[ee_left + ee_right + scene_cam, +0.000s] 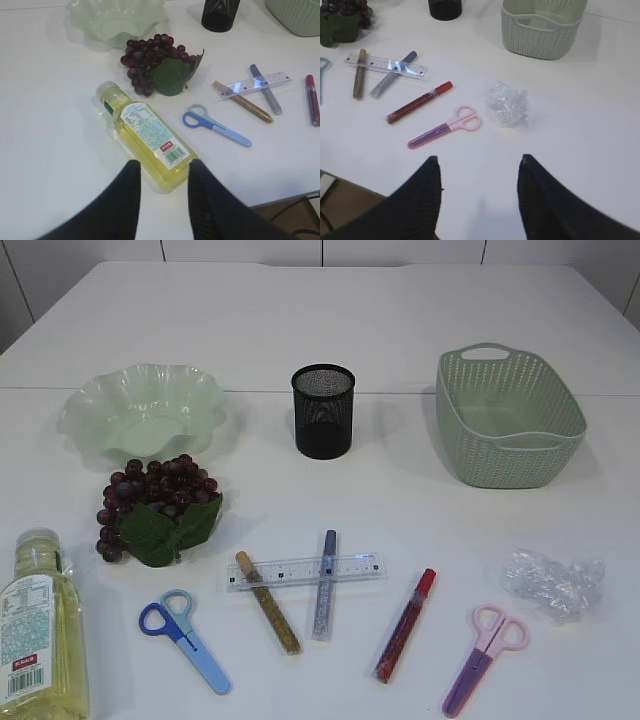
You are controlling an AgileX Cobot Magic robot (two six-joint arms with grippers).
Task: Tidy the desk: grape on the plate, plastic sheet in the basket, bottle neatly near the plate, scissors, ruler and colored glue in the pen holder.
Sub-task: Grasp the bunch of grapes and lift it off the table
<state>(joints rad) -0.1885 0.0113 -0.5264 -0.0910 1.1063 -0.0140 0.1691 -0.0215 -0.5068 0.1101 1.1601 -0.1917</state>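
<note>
The grape bunch (155, 505) lies in front of the pale green plate (142, 410). The yellow bottle (38, 635) lies flat at front left. Blue scissors (185, 640), the clear ruler (304, 571), gold glue (267, 602), blue glue (325, 583), red glue (405, 625), pink scissors (484, 658) and the crumpled plastic sheet (553, 582) lie along the front. The black pen holder (323, 411) and green basket (507, 416) stand behind. My left gripper (161, 167) is open above the table, just short of the bottle's base (150, 137). My right gripper (479, 162) is open and empty, short of the pink scissors (445, 128).
The table's front edge runs below both grippers in the wrist views. Neither arm shows in the exterior view. White tabletop stretches behind the plate, holder and basket.
</note>
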